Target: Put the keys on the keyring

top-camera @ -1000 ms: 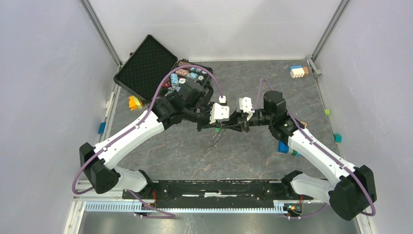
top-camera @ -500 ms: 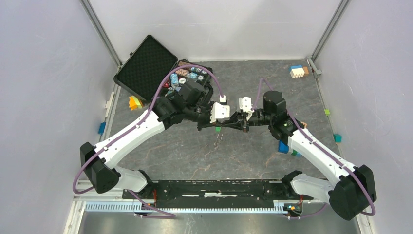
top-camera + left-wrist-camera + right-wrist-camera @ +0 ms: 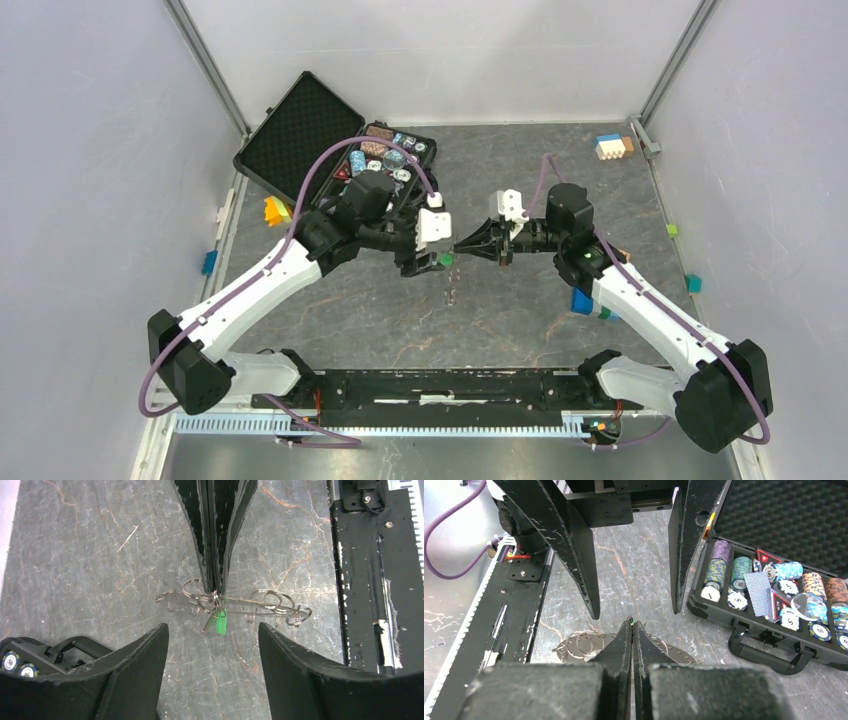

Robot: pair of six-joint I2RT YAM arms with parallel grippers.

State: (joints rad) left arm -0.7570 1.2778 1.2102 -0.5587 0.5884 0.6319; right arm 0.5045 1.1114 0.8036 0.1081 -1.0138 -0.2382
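R fingers point(image 3: 200, 530) pinched on keyring point(image 3: 240, 600); L fingers point(image 3: 135, 675) wide apart.

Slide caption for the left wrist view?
Right gripper shut on the keyring, green key at its tips, framed by the open left gripper.

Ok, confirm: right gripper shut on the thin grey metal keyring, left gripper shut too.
Wrong on the left gripper: it is open, fingers spread wide in the left wrist view. The right gripper is shut on the thin grey metal keyring.
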